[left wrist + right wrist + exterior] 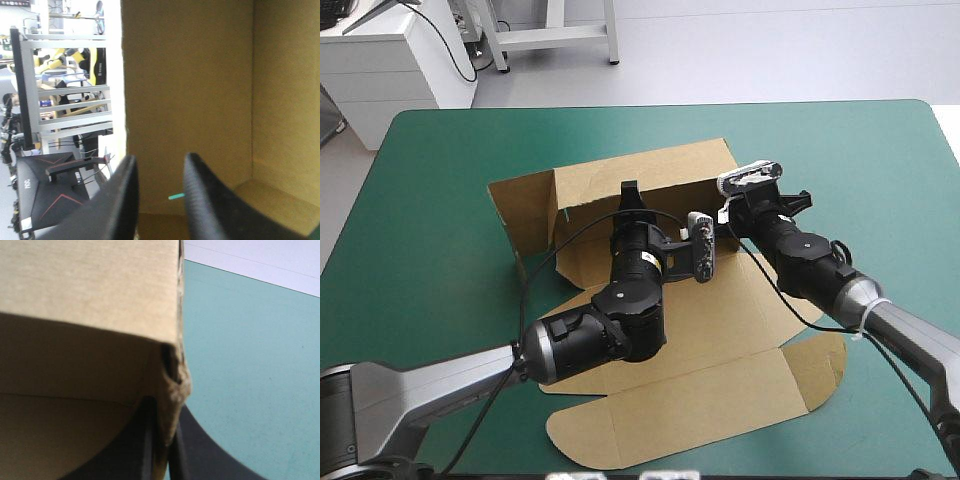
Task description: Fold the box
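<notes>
The brown box (720, 330) lies partly formed in the middle of the table, its far wall (650, 170) raised and a rounded lid flap (690, 410) flat toward the near edge. A side flap (520, 210) stands at the wall's left end. My left gripper (630, 192) is in the air above the box, clear of the far wall. Its fingers (200, 200) stand a little apart, so my left gripper (157, 162) is open on nothing, with bare board (190, 100) ahead. My right gripper (727, 215) is at the wall's right end. There my right gripper (167, 410) is shut on the crumpled corner (175, 380).
The teal-green cover (430, 230) shows on both sides of the box and beyond the far wall. It is also seen beside the held corner as teal-green cover (250, 365). The table's far edge (650, 105) runs well behind the box.
</notes>
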Robot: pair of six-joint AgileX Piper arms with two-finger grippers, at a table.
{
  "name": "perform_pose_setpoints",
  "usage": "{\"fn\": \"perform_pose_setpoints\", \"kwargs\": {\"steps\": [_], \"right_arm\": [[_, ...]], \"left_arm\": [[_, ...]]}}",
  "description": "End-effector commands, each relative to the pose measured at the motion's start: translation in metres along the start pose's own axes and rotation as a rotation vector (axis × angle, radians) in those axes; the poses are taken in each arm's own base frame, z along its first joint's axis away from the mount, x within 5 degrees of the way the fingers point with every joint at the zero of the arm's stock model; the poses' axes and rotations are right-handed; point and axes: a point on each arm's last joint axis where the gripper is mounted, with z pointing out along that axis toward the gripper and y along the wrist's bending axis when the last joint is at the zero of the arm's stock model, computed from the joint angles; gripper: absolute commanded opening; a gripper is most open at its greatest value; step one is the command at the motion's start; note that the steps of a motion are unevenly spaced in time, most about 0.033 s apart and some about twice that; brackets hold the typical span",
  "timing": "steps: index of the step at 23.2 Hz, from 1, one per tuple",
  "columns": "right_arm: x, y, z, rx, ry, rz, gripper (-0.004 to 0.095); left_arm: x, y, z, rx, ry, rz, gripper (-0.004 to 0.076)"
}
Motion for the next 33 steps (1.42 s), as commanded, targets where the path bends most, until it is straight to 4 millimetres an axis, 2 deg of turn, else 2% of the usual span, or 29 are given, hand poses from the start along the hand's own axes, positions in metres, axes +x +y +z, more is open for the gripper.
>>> {"fn": "perform_pose_setpoints", "kwargs": {"steps": [1,4,6,8,11,14,16,21,25,27,29,33], "right_arm": [[-0.018,-0.01,-0.008,0.054,-0.06,-0.037,-0.0021],[-0.018,-0.011,-0.008,0.066,-0.058,-0.059,-0.002],[-0.018,-0.012,-0.008,0.075,-0.057,-0.058,-0.0021],[-0.018,-0.012,-0.008,0.074,-0.054,-0.05,-0.0021],[-0.016,-0.014,-0.007,0.074,-0.038,-0.026,-0.0021],[-0.014,-0.016,-0.007,0.075,-0.013,-0.025,-0.0021],[-0.013,-0.017,-0.006,0.077,-0.003,-0.044,-0.0021],[-0.013,-0.016,-0.006,0.07,-0.004,-0.07,-0.0021],[-0.014,-0.018,-0.005,0.048,-0.013,-0.076,-0.0021],[-0.014,-0.022,-0.004,0.019,-0.026,0.027,-0.0021],[-0.017,-0.018,-0.003,-0.076,-0.052,0.101,-0.0021],[-0.02,-0.008,-0.005,-0.185,-0.08,0.097,-0.0021]], "left_arm": [[0.013,0.026,-0.031,0.071,-0.07,0.028,0.0001],[0.019,0.027,-0.038,0.266,-0.112,0.081,0.0001],[0.034,0.041,-0.033,0.428,-0.126,0.011,0.0001],[0.062,0.071,-0.016,0.494,-0.109,-0.164,0.0001],[0.117,0.111,0.006,0.604,-0.112,-0.503,-0.0008],[0.158,0.13,0.016,0.643,-0.131,-0.745,-0.0008],[0.205,0.145,0.024,0.641,-0.134,-0.981,-0.0008],[0.27,0.158,0.024,0.582,-0.111,-1.302,-0.0008],[0.313,0.157,0.018,0.538,-0.072,-1.45,-0.0008],[0.325,0.153,0.018,0.526,-0.039,-1.484,-0.0008],[0.325,0.152,0.019,0.53,-0.038,-1.486,-0.0008],[0.324,0.153,0.019,0.531,-0.053,-1.487,-0.0008]]}}
